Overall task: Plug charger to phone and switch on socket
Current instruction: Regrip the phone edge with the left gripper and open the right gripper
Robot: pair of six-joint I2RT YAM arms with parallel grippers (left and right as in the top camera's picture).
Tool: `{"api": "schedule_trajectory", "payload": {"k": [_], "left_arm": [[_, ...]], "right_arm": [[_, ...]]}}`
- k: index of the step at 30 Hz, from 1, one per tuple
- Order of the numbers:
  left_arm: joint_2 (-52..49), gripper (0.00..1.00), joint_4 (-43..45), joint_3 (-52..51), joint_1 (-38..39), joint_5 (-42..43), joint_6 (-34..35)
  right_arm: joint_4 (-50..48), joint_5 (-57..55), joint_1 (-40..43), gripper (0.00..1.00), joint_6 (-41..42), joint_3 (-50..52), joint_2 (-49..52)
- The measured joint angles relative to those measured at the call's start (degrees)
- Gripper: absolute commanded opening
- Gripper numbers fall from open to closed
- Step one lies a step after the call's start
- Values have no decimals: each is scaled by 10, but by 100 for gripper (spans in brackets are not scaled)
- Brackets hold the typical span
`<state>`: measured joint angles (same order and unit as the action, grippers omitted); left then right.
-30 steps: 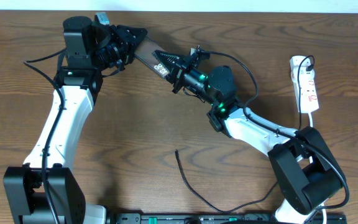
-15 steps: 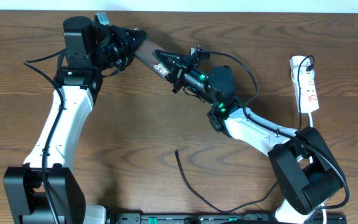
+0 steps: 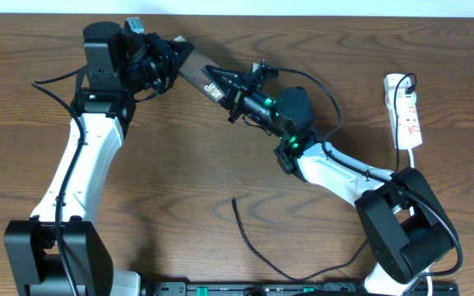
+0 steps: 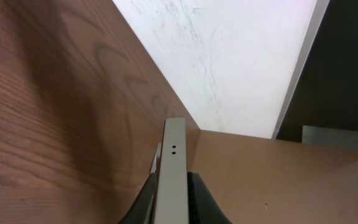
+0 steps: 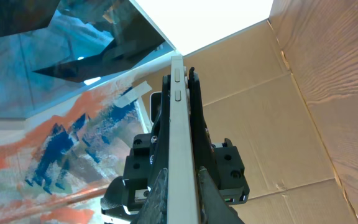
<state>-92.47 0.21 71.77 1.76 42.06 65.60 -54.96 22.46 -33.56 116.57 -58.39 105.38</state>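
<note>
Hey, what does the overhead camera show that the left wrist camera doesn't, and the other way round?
Only overhead: the charger lying loose on the table with its tip free, the socket near the right edge, and the right gripper shut on the phone's far end. Only left wrist: the phone's thin edge close up, with two small holes, and a white surface beyond the table. Both: the phone clamped in the left gripper, above the wooden table.
</note>
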Motion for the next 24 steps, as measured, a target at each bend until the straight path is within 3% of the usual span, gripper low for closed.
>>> {"api": "schedule_trajectory", "payload": {"k": [8, 11, 14, 17, 18, 20, 24], "left_arm": [[0, 7, 0, 0, 0, 0, 2], [0, 7, 0, 0, 0, 0, 1], [0, 7, -1, 0, 0, 0, -3], [0, 7, -2, 0, 0, -2, -11], [0, 7, -2, 0, 0, -2, -12], [0, 8, -3, 0, 0, -2, -12], [0, 7, -3, 0, 0, -2, -14]], "right_arm": [[1, 0, 0, 1, 0, 0, 0], [2, 1, 0, 10, 0, 0, 0], [3, 3, 0, 29, -2, 0, 0], [3, 9, 0, 64, 0, 0, 0], [2, 11, -1, 80, -1, 0, 0], [2, 14, -1, 96, -2, 0, 0], [2, 18, -1, 99, -5, 0, 0]]}}
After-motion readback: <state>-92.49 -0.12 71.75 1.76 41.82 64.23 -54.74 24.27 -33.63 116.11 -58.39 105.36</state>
